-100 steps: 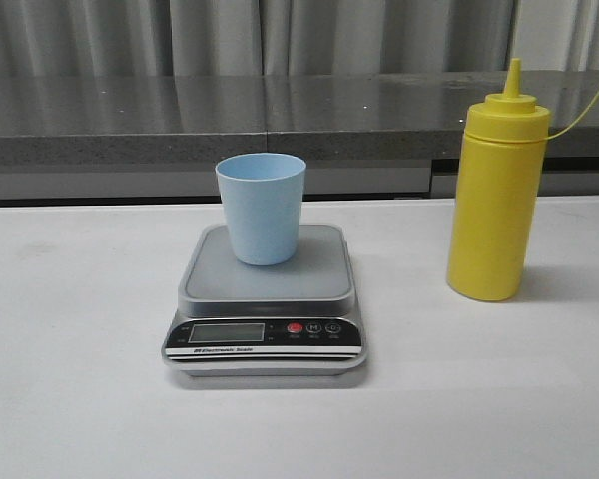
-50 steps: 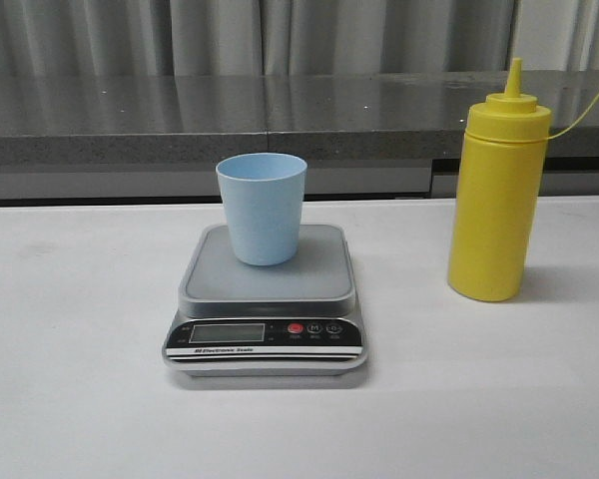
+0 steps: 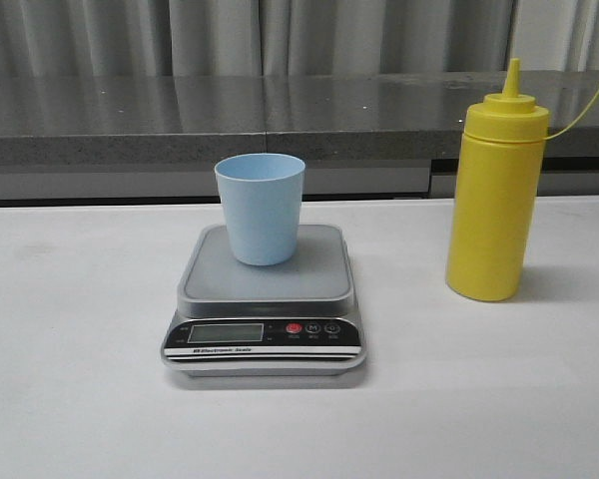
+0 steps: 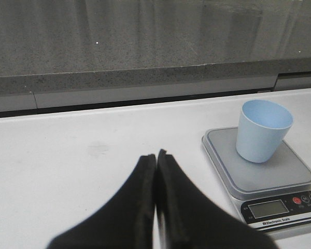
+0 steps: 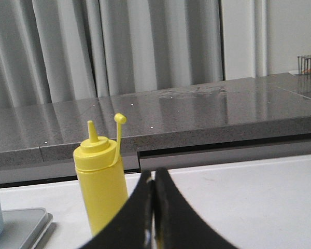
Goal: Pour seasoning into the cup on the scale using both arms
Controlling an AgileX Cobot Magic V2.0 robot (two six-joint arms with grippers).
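Note:
The pale blue cup stands upright on the silver-grey scale at the table's middle. The yellow seasoning bottle stands upright to the right of the scale, its small cap hanging off on a thin tether. Neither gripper shows in the front view. In the left wrist view my left gripper is shut and empty, over bare table to the left of the scale and cup. In the right wrist view my right gripper is shut and empty, close to the bottle on its right side.
A grey stone counter runs along the back of the white table, with grey curtains behind it. A wire rack stands at the counter's far right end.

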